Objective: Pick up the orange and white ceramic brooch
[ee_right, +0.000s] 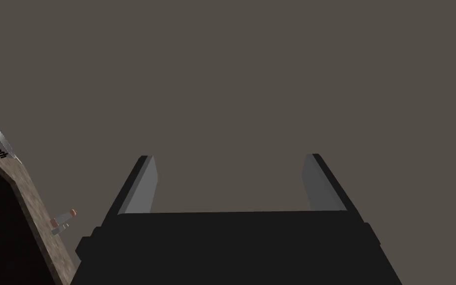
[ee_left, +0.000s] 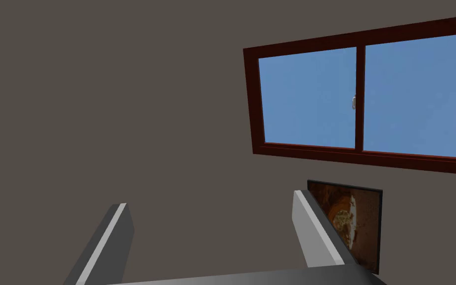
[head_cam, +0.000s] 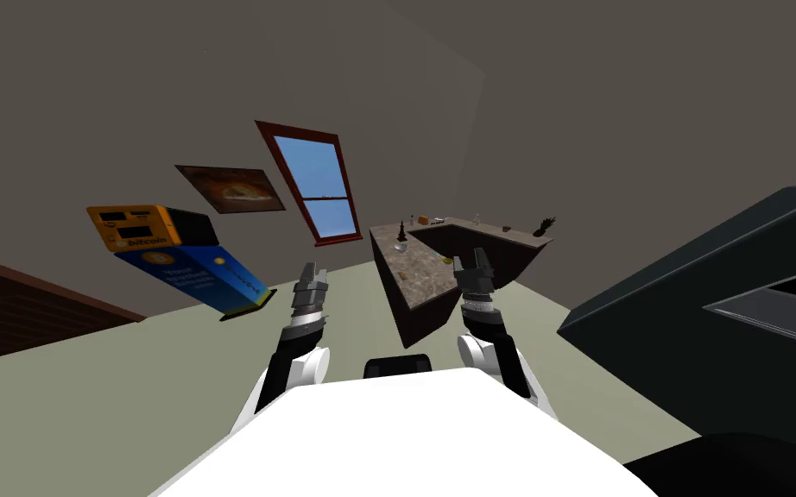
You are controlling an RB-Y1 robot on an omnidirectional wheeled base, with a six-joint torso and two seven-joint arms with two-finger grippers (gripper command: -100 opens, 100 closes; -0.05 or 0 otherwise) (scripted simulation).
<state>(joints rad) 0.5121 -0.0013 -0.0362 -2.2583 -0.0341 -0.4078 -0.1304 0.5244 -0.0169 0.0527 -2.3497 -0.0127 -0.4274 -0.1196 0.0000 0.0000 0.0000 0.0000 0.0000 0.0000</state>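
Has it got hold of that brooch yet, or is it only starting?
Only starting. Nothing is done: the left tool and right tool are open and empty. In hand: facing the counter, which stands ahead with small items; I cannot tell which is the brooch. Left: drive up, find it, grasp, lift.

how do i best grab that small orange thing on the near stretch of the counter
Probably from above, pinching across its outer edges: the small orange thing lies low on the counter top, leaving little to catch from the side. Its shape is too small to tell. The open right hand is nearer.
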